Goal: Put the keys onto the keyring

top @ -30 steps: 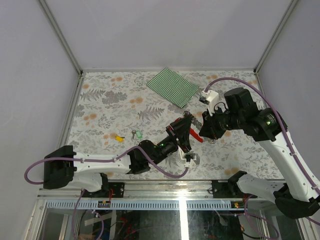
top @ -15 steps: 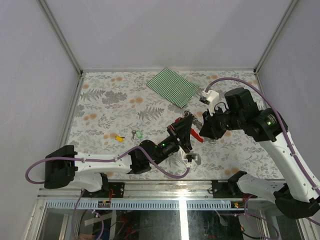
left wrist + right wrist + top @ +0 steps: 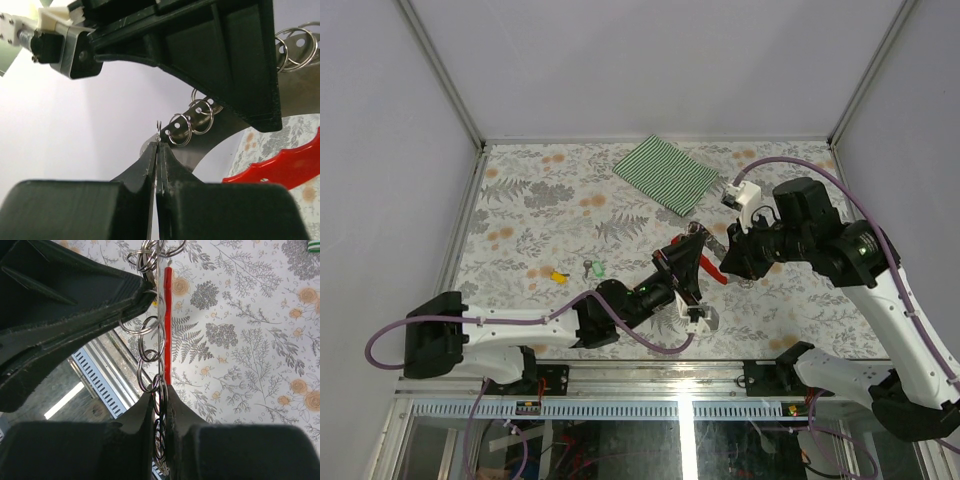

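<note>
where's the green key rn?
Top view: the green key lies on the floral table, left of centre, just right of a yellow key.

Glossy red keyring, matt striped cloth

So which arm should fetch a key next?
Left, probably: the keys lie on its side, while the right gripper grips the keyring. The left gripper must first release the ring it pinches.
</note>
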